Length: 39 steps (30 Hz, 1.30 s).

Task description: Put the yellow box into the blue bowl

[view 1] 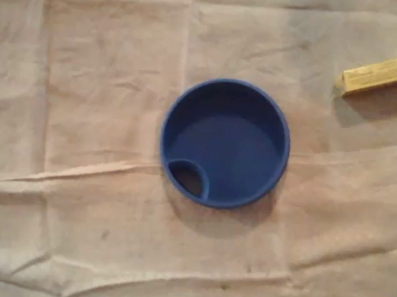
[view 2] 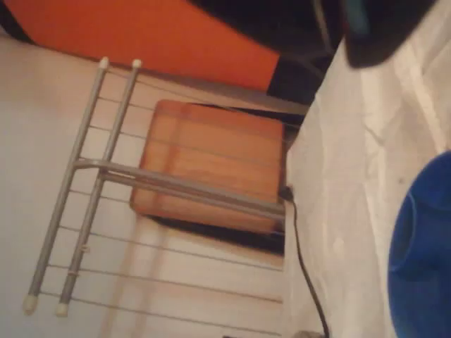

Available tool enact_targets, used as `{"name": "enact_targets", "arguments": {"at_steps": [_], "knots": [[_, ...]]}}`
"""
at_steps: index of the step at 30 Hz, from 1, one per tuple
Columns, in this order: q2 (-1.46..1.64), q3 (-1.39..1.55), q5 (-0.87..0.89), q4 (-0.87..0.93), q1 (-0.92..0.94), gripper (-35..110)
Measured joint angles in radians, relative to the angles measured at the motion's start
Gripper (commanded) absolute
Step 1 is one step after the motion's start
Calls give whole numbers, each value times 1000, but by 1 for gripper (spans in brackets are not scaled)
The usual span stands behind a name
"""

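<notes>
Upper right of cloth (view 1: 107, 78), overhead: yellow box (view 1: 379, 75), long, flat (reddish edging); claw (view 2: 387, 32) opening unreadable.

In the wrist view, a dark, blurred piece of the tool (view 2: 386, 32) juts in at about one o'clock, with a teal streak along its left side. The outline is too soft to tell whether the jaws are parted or closed. The view is tipped, looking out past the desk (view 2: 352, 176) edge rather than straight down.
</notes>
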Motion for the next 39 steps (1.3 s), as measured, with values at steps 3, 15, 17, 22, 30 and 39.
{"name": "enact_targets", "arguments": {"at_steps": [3, 15, 17, 22, 30, 39], "knots": [[-18, 9, 0, -18, 2, 0], [-430, 11, 0, -195, 0, 0], [-534, 11, 0, -219, -3, 0], [-790, 11, 0, -245, -95, 0], [-989, 11, 34, -258, -233, 0], [-1203, -29, 164, -342, -336, 0]]}}
